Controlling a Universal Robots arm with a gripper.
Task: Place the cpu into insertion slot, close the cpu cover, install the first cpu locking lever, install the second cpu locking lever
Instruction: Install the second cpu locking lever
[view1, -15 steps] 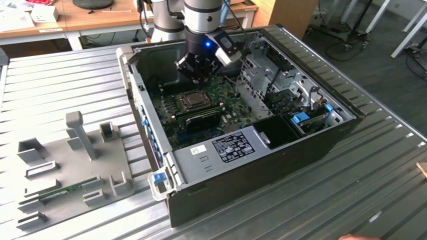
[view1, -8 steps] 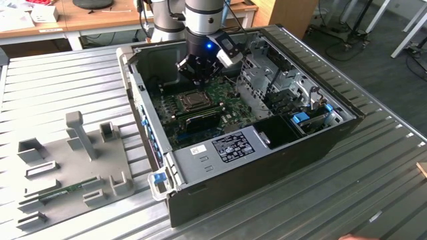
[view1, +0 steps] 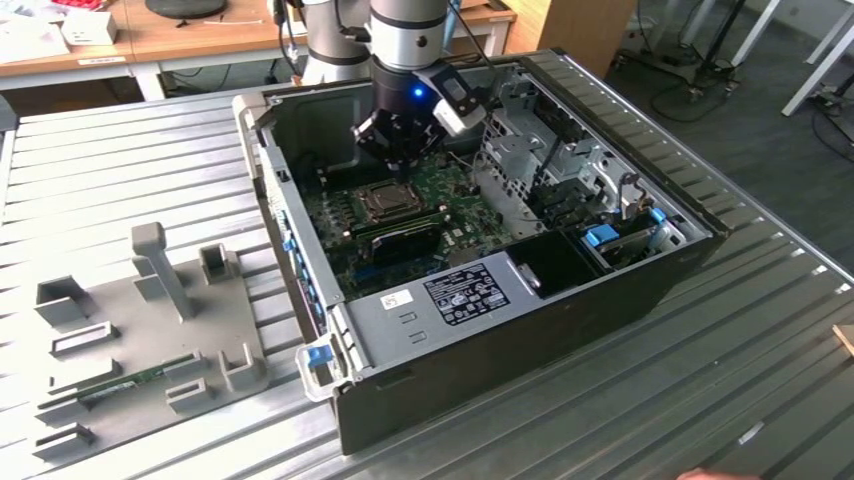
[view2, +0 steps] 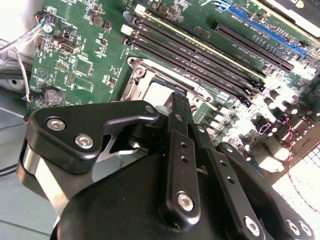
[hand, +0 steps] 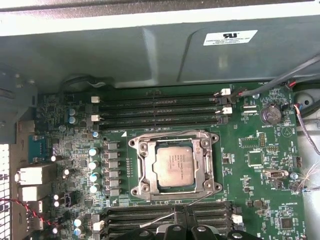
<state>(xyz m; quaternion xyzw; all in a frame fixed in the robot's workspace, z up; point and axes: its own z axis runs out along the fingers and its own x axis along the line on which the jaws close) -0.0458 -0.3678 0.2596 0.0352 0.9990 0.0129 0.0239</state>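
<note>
- Ribbed metal table (view1: 120, 180), open computer case (view1: 534, 330) on it.
- Gripper (view1: 398, 160) above cpu (hand: 174, 166), seated in insertion slot (hand: 150, 170), cpu cover (hand: 206, 170) down.
- Finger state: shut.

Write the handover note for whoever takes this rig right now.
Claw: above the board inside the case, holding nothing that shows; it is shut.
Cpu: seated in the slot.
Cover: down flat around the cpu in the first wrist view.
Done: cpu placed, cover closed.
Left: the two locking levers; their state cannot be told from these pictures.
</note>
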